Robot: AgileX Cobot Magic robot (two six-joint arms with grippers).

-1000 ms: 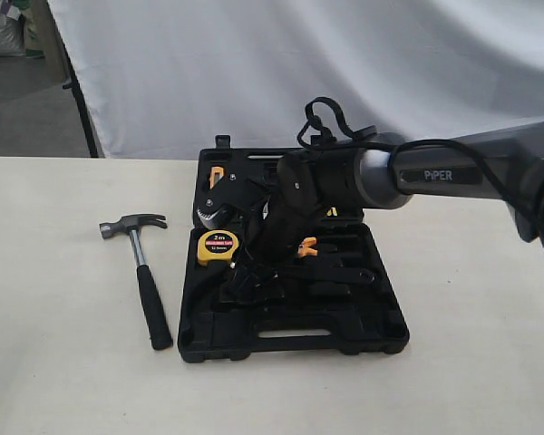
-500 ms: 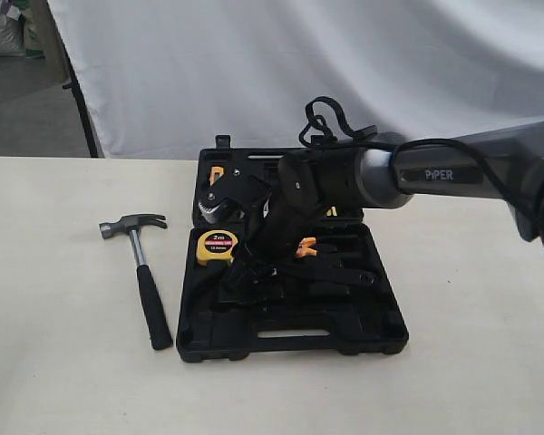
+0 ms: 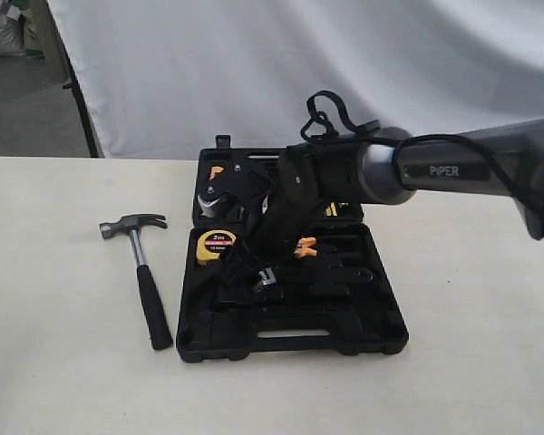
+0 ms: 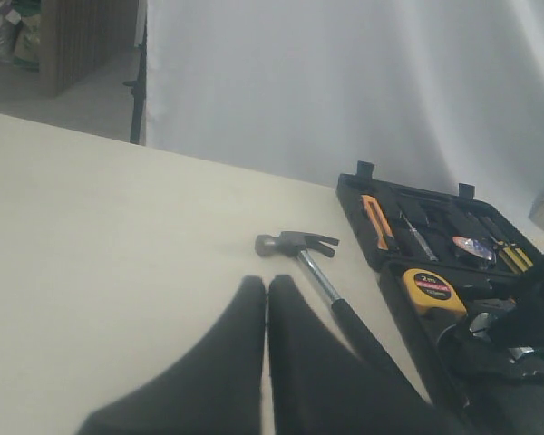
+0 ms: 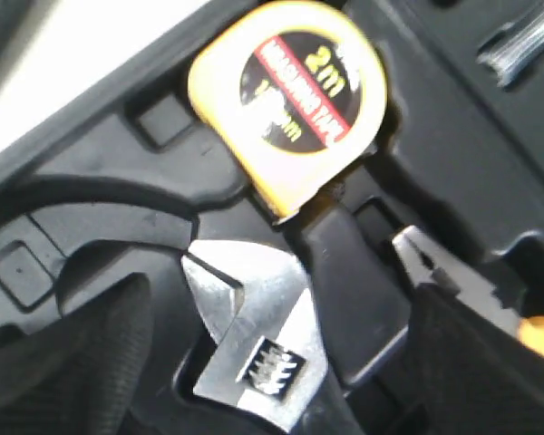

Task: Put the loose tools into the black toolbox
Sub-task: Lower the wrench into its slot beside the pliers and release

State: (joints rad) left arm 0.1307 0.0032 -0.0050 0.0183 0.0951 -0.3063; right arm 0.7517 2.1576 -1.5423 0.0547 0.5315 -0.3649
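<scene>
Two tools explained the pose: the wrench (image 5: 254, 353) lay in a recess mid-frame in the toolbox (image 3: 290, 344), between the seemingly parted fingers of the right gripper (image 5: 276, 308), apparently freeing it, while the hammer (image 3: 143, 263) lay on the table (image 3: 54, 362) at left, beyond the left gripper (image 4: 266, 283), pinched together and empty.

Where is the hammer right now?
In the exterior view, the claw hammer lies on the table at the left, just outside the black toolbox, nearest the yellow tape measure.
</scene>
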